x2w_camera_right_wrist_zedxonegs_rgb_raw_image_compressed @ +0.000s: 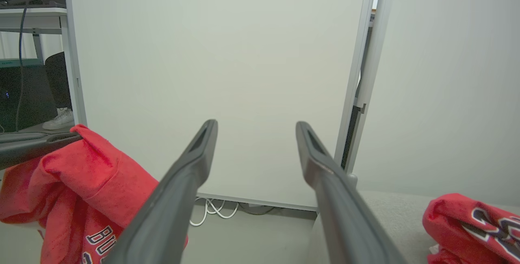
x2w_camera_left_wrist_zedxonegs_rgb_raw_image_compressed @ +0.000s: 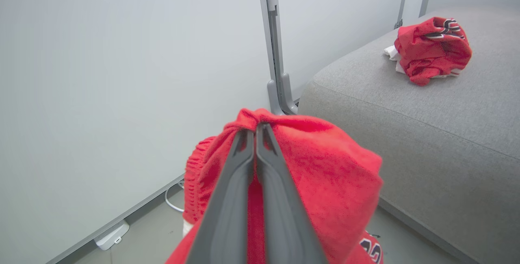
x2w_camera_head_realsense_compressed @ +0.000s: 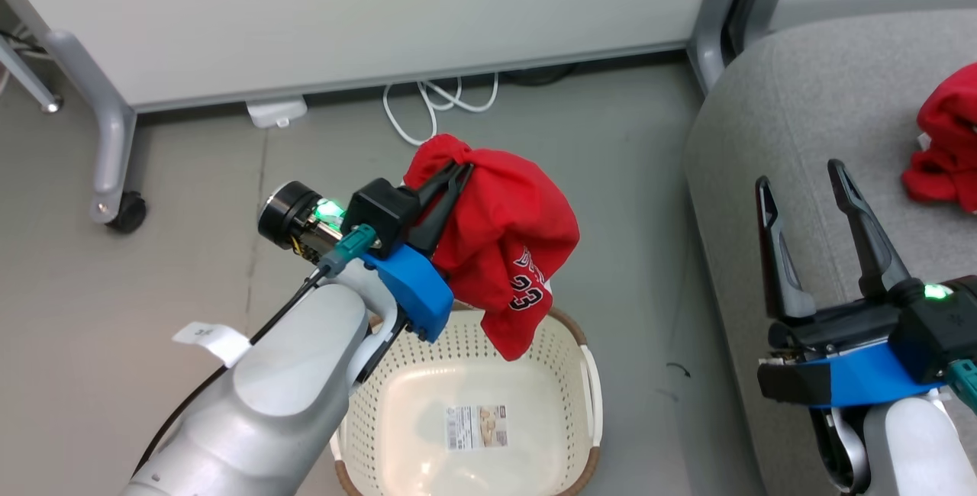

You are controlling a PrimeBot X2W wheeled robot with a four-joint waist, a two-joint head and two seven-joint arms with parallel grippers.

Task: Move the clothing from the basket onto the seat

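Left fingers pinch the bright red thin jersey above the cream perforated basket; we should carry it high over the grey upholstered seat, right fingers spread.

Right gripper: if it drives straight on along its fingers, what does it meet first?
Most likely the white partition panel. The right gripper is open and empty, and the way there looks free; the hanging jersey and the seat lie off to the sides. Depth is unclear.
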